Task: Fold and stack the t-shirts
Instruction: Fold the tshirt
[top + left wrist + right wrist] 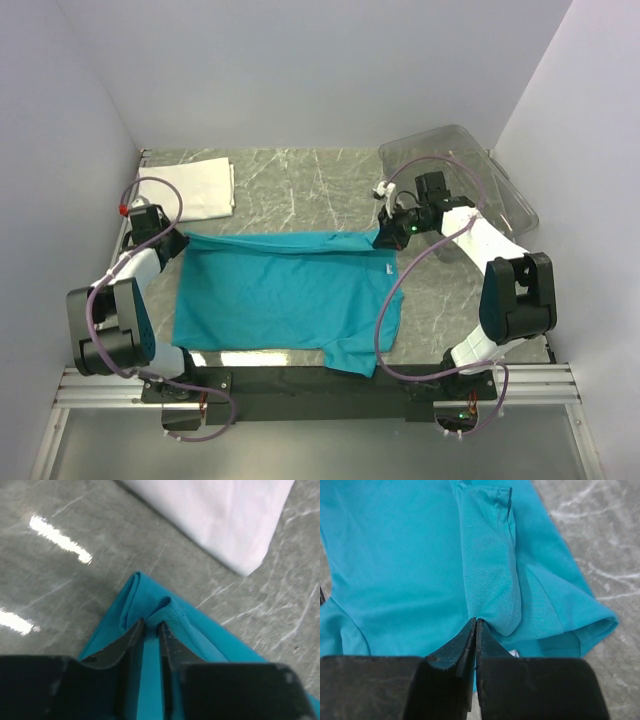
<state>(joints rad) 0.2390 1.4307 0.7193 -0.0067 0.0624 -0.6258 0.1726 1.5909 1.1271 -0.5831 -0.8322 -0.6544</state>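
Note:
The teal-blue t-shirt (pixel 280 290) lies spread across the middle of the table, its far edge folded over. My left gripper (pixel 178 240) is at its far left corner. In the left wrist view the jaws of the left gripper (pixel 151 624) stand slightly apart, with a fold of the teal-blue t-shirt (pixel 210 640) between the tips. My right gripper (pixel 388 236) is at the far right corner. In the right wrist view the right gripper (pixel 476 621) is shut on a fold of the teal-blue t-shirt (pixel 395 555). The white t-shirt (pixel 195 188) lies folded at the far left, beyond the left gripper (pixel 225 515).
A clear plastic tray (pixel 500 185) sits at the far right, behind the right arm. White walls close in the marble table (pixel 300 190) on three sides. Purple cables loop off both arms.

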